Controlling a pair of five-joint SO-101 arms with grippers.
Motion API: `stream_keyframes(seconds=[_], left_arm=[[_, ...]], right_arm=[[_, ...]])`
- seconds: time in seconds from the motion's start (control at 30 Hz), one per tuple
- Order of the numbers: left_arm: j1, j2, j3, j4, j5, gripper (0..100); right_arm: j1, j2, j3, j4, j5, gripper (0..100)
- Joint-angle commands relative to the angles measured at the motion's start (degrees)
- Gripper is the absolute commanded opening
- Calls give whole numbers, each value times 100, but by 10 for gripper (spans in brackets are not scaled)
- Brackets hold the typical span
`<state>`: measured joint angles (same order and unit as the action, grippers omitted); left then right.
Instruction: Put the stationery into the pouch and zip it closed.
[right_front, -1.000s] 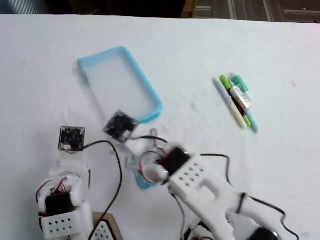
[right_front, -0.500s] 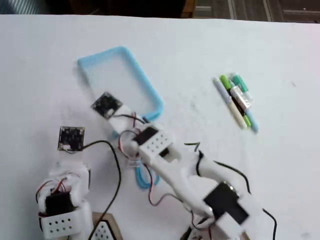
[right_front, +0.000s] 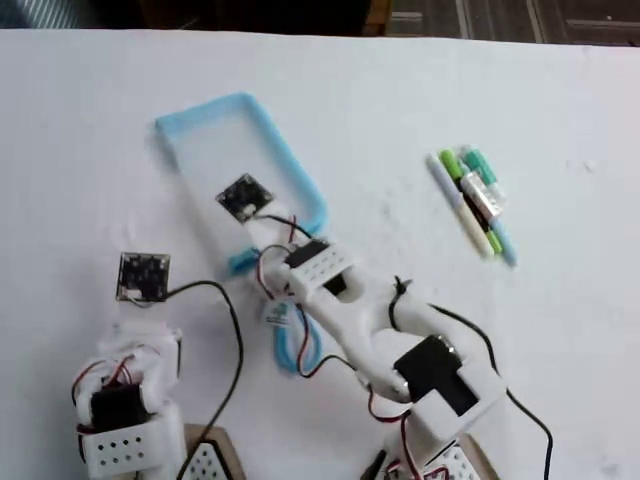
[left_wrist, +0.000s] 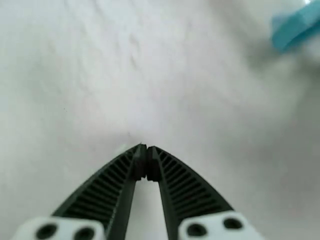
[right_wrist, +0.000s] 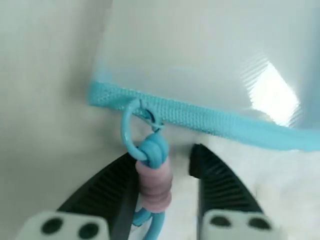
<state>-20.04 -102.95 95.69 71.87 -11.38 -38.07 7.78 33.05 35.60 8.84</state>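
1. Pouch (right_front: 235, 165): clear body with blue edging. It lies flat on the white table (right_front: 400, 100) at my 10 o'clock, with its long side running from 11 o'clock down toward 5 o'clock.
2. Stationery (right_front: 472, 200): a small bundle of pens in green, white and blue. It sits at 2 o'clock, outside the pouch and well apart from it.
3. Right gripper (right_wrist: 165, 157): placed at the pouch's near short end, its fingers spread with a clear gap between them.
4. Zip pull cord (right_wrist: 152, 150): blue, knotted to a ring on the pouch's blue edge, with a pink bead (right_wrist: 154, 187) below the knot. It lies in the gap and appears to rest against one finger, though I cannot confirm contact.
5. Left gripper (left_wrist: 146, 152): fingers pressed together tip to tip over bare table. The left arm (right_front: 118, 410) is at 7 o'clock, apart from the pouch.
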Motion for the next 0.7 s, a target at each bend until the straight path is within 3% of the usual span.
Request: stream_keyframes(seconds=[0.0,0.1,0.17,0.37,0.67], left_arm=[[70,-9,-207,-457,-18,66],[79,0,-180,-932,53,223],[123,9,-207,-1143,510,298],[1160,26,-215,-1371,738,272],[1670,26,-31,-2092,774,271]], right_arm=[[40,-48,-176,-22,-35,34],[66,-57,-176,-13,-44,15],[57,-57,-176,-13,-44,19],[84,-154,-202,84,-527,17],[75,-1543,-202,778,-782,17]])
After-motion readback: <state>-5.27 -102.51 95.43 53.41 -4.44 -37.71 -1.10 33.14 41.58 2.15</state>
